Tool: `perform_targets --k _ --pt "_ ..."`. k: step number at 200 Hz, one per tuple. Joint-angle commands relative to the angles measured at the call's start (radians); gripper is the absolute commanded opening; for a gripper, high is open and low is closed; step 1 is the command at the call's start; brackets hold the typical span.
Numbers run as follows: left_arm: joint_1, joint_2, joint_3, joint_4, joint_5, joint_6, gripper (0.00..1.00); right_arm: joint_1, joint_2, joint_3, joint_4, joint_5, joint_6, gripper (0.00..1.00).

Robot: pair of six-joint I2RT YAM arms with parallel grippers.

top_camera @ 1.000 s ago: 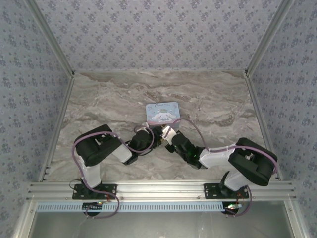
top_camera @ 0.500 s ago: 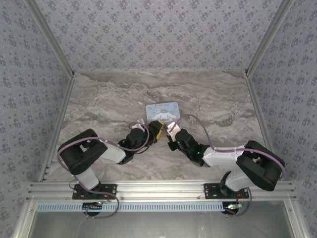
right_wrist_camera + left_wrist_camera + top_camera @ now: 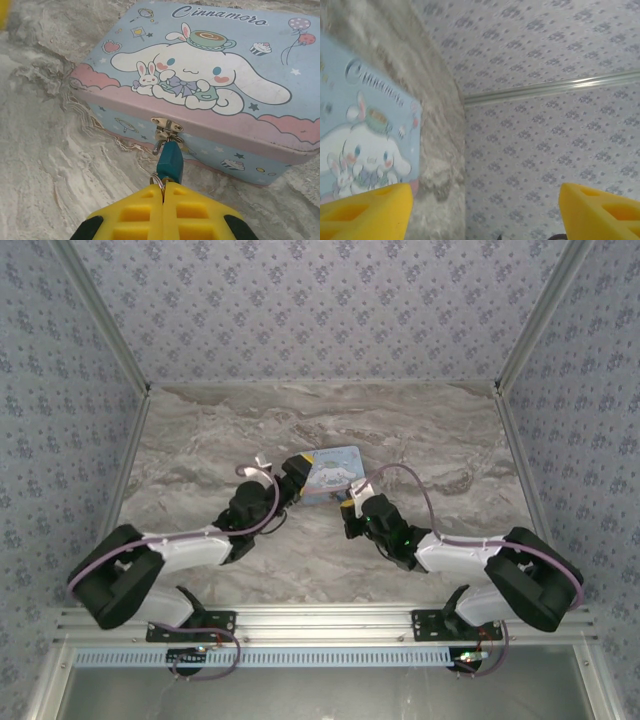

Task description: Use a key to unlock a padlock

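The teal padlock hangs by its silvery shackle from the hasp on the front of the light-blue cartoon tin. The shackle's left leg seems to end free of the body. My right gripper is shut just below the padlock, pinching the key. Only the key's small ring and head show at the lock's underside. From above, the right gripper sits at the tin's near edge. My left gripper is at the tin's left corner. Its yellow fingers stand wide open with nothing between them, beside the tin's lid.
The tin rests on a marble-patterned tabletop. Patterned walls enclose the back and both sides. A metal rail runs along the near edge by the arm bases. Bare tabletop lies left, right and behind the tin.
The left arm has moved up and forward. Its gripper moved from in front of the tin to the tin's left corner. The right gripper stayed at the padlock, its arm rising slightly.
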Motion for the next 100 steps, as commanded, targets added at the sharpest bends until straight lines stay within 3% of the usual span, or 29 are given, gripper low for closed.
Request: perform_targets --k 1,25,47,73,100 --pt "0.013 -0.123 0.086 -0.241 -0.075 0.279 0.79 -0.015 -0.016 -0.004 0.014 -0.044 0.082 0.00" --pt "0.015 -0.237 0.188 -0.635 -0.191 0.532 0.80 -0.026 -0.010 -0.007 0.018 -0.065 0.125 0.00" --pt "0.034 -0.294 0.202 -0.784 -0.218 0.627 0.81 -0.032 0.005 -0.020 0.044 -0.076 0.182 0.00" --pt "0.094 -0.311 0.188 -0.861 -0.149 0.644 0.84 -0.039 0.018 -0.051 0.089 -0.071 0.270 0.00" --pt "0.167 -0.259 0.187 -0.909 0.012 0.636 0.83 -0.049 0.020 -0.076 0.124 -0.077 0.360 0.00"
